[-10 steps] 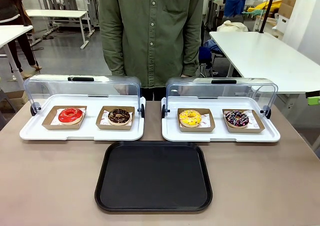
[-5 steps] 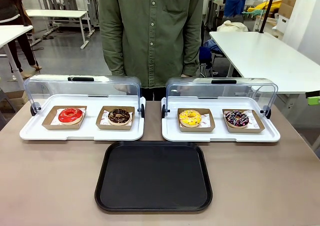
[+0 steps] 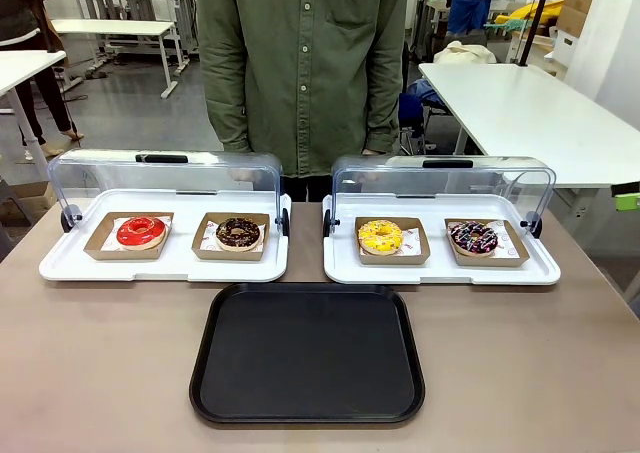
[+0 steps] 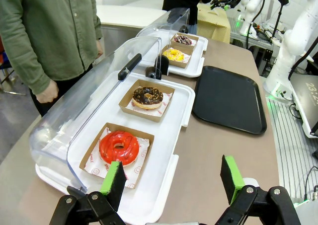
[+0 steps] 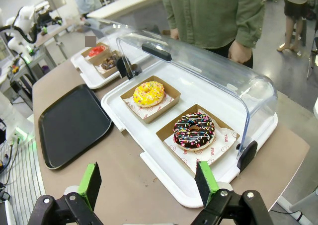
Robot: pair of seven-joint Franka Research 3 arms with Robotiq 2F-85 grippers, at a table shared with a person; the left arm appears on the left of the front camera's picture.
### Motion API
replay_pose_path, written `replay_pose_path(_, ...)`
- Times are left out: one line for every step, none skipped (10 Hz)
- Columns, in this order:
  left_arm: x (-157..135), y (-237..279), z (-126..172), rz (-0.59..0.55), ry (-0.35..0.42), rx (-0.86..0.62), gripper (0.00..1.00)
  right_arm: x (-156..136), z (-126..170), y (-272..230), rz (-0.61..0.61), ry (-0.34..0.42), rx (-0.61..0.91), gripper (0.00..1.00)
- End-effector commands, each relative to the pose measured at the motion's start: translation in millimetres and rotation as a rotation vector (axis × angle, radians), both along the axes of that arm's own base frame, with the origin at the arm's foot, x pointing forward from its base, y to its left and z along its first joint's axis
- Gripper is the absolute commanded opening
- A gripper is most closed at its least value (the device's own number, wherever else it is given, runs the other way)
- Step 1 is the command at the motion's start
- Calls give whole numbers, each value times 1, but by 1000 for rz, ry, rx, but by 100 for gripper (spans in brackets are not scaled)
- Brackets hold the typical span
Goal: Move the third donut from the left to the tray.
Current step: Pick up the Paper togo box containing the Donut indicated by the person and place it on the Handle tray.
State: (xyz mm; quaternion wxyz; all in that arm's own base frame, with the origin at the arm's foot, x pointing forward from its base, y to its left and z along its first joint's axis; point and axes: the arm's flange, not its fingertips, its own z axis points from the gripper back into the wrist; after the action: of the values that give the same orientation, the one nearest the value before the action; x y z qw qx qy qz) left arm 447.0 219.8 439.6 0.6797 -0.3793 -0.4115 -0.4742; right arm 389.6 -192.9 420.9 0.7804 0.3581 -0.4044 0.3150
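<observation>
Left jaws: wide open, empty.
Right jaws: same; third donut [image 5: 148, 94] ahead.
Grip: I'd pinch its cardboard [image 5: 168, 105], not icing.

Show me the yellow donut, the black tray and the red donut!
yellow donut [image 3: 368, 237]: front view, on the icing left of its hole.
black tray [image 3: 307, 353]: front view, on its bare flat middle.
red donut [image 4: 131, 146]: left wrist view, on the icing beside its hole.

person [image 3: 303, 63] cropped above chest, lower body hidden
</observation>
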Motion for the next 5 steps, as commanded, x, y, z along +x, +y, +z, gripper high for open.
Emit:
replay_pose_path(0, 0, 2, -3, 2, 6, 100, 1, 1, 1, -2, -15, 14, 100)
replay_pose_path(0, 0, 2, -3, 2, 6, 100, 1, 1, 1, -2, -15, 14, 100)
replay_pose_path(0, 0, 2, -3, 2, 6, 100, 1, 1, 1, -2, -15, 14, 100)
replay_pose_path(0, 0, 2, -3, 2, 6, 100, 1, 1, 1, -2, -15, 14, 100)
replay_pose_path(0, 0, 2, -3, 2, 6, 100, 1, 1, 1, -2, -15, 14, 100)
